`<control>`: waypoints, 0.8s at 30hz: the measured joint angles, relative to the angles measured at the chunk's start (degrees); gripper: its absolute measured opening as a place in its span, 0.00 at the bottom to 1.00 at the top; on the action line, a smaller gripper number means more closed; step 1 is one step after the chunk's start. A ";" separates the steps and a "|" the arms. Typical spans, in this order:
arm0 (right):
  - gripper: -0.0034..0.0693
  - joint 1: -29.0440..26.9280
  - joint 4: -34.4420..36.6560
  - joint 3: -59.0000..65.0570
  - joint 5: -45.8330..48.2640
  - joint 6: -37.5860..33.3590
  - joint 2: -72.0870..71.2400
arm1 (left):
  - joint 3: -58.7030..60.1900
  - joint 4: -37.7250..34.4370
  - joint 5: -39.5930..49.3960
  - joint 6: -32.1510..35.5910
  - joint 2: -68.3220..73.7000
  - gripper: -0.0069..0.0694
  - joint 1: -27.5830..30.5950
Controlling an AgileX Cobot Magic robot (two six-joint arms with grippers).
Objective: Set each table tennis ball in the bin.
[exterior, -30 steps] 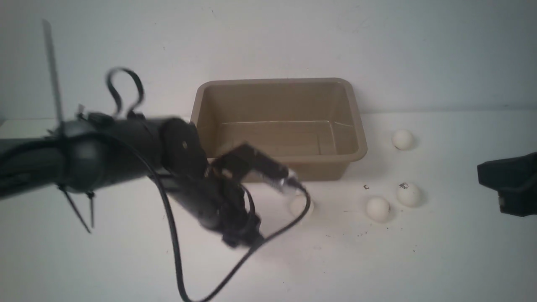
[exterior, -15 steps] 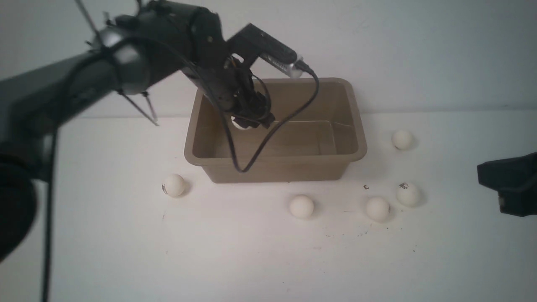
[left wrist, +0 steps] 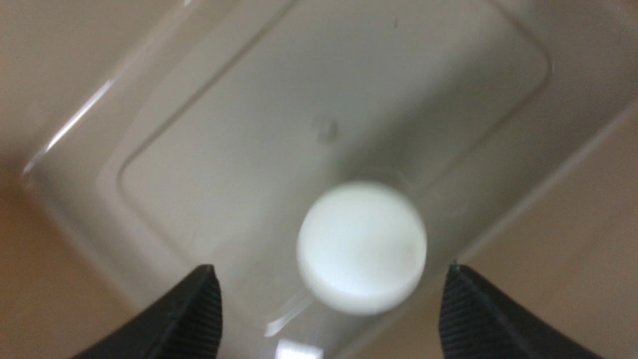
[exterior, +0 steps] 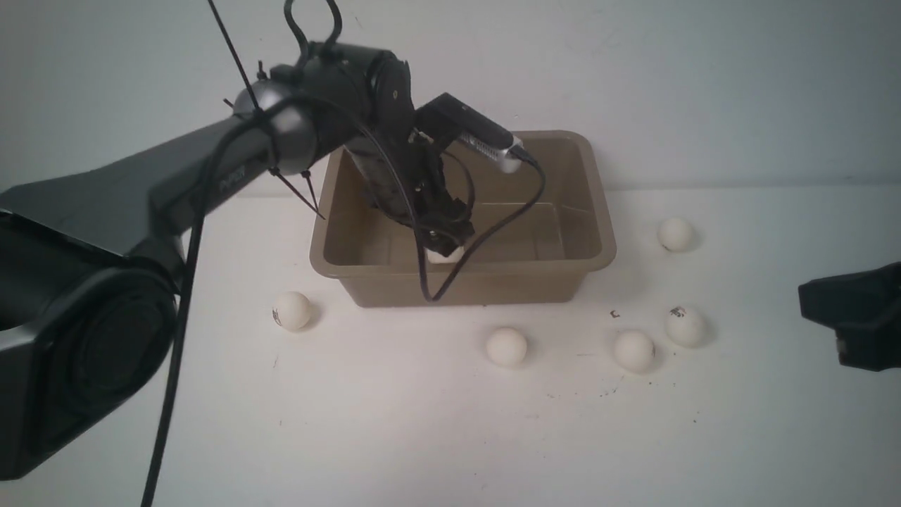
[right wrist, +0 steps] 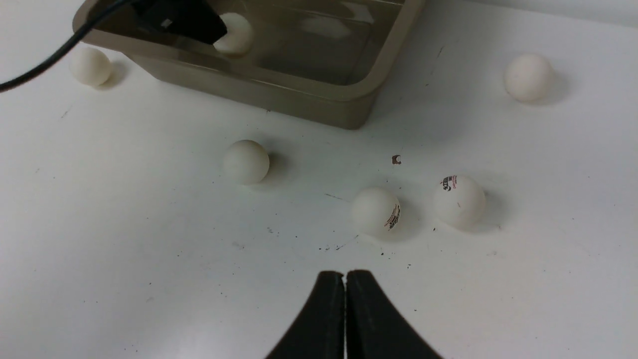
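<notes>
**One ball in the bin, five lying on the table**

The bin (exterior: 521, 289) is standing upright on the white table (exterior: 422, 436), mouth facing up. Its long axis is running left to right across the front view. Its taupe-brown walls are tapering down from a rolled rim to a glossy floor.

The left gripper (exterior: 445, 243) is reaching into it, jaws spread wide and gripping nothing. A white ball (left wrist: 361, 249) is showing between the fingers, touching neither (too blurred to tell whether it is resting on the floor).

On the table, a lone ball (exterior: 291, 310) is sitting left of the bin and a plain ball (exterior: 506, 346) in front of it. To the right, a side-printed ball (right wrist: 375, 212) and a top-printed ball (right wrist: 459, 200) are sitting just beside each other, and a far ball (exterior: 675, 234) is lying off the bin's right end.

The right gripper (right wrist: 345, 284) is hovering over the table, fingers pressed together on nothing.
</notes>
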 joint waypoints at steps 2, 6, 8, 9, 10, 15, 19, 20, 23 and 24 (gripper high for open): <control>0.04 0.00 0.00 0.00 0.00 0.00 0.00 | -0.08 0.62 3.99 0.12 -2.16 0.77 0.92; 0.04 0.00 0.00 -0.07 0.00 0.00 0.00 | -0.18 -0.31 8.56 0.29 -8.15 0.74 5.03; 0.04 0.00 0.00 -0.07 0.00 -0.07 0.00 | -0.36 -2.68 11.44 1.24 -12.68 0.74 8.63; 0.04 0.00 0.00 -0.07 0.00 -0.35 0.00 | -0.36 -3.91 12.41 2.01 -14.37 0.74 10.42; 0.04 0.00 0.00 -0.07 0.00 -0.52 0.00 | -0.36 -4.70 12.85 2.58 -15.10 0.74 11.32; 0.04 0.00 0.00 -0.09 -0.06 -1.08 0.00 | 2.77 -11.84 13.55 6.04 -17.82 0.74 17.79; 0.04 0.00 0.00 -0.09 -0.10 -1.08 0.00 | 10.03 -13.74 13.55 8.37 -17.69 0.74 21.19; 0.04 0.00 0.00 -0.09 -0.10 -1.08 0.00 | 11.89 -14.25 13.55 9.00 -17.69 0.74 21.81; 0.04 0.00 0.00 -0.13 -0.32 -1.08 0.00 | 16.56 -16.34 13.49 11.64 -17.69 0.74 23.09; 0.04 0.00 0.00 -0.13 -0.38 -1.08 0.00 | 18.25 -16.97 13.44 13.05 -17.69 0.74 23.33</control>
